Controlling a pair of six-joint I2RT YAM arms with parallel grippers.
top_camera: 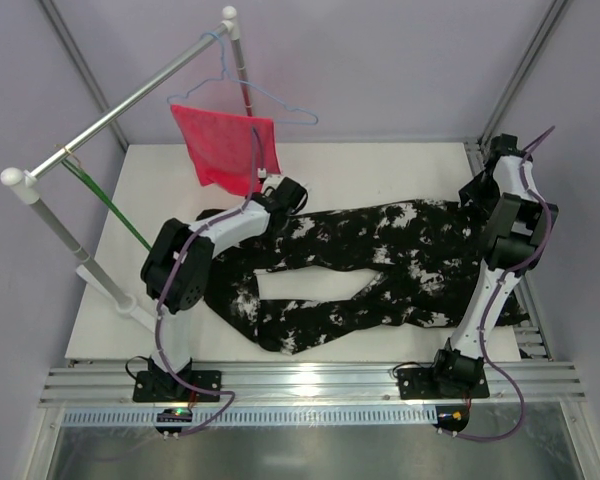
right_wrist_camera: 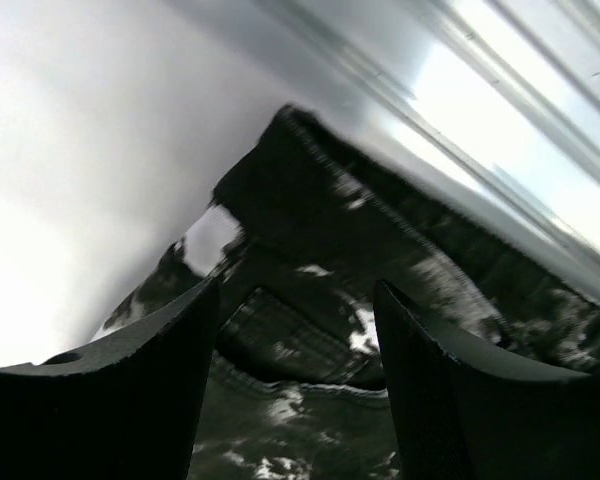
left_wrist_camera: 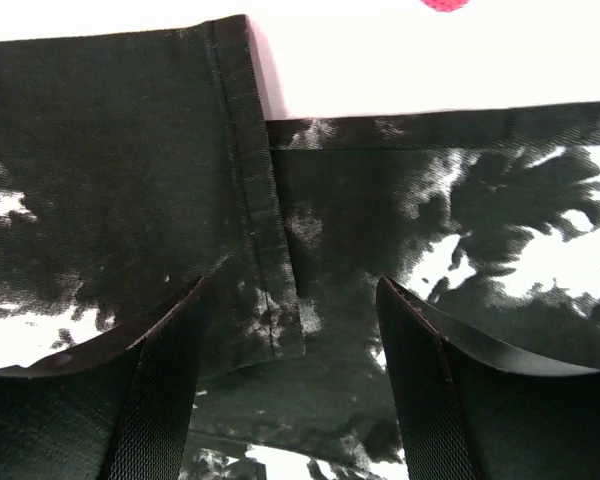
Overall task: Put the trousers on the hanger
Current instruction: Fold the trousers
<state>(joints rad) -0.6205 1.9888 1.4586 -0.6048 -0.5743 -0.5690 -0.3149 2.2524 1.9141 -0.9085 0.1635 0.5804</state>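
The trousers [top_camera: 380, 250], black with white splotches, lie flat across the white table [top_camera: 380, 165], waist to the right and legs to the left. My left gripper [top_camera: 283, 200] hovers over the upper leg's hem [left_wrist_camera: 250, 170]. In the left wrist view it [left_wrist_camera: 292, 285] is open, with only fabric below the fingers. My right gripper [top_camera: 485, 185] is at the waist end. The right wrist view shows it [right_wrist_camera: 298, 285] open above the waistband [right_wrist_camera: 310, 340], holding nothing. The thin green hanger [top_camera: 110, 207] hangs from the rail at the left, apart from the trousers.
A red mesh cloth [top_camera: 225, 145] hangs on a pale blue wire hanger [top_camera: 280, 105] from the silver rail [top_camera: 130, 105]. The rail's white stand [top_camera: 55, 225] rises at the table's left edge. A metal frame post [top_camera: 510, 90] borders the back right corner.
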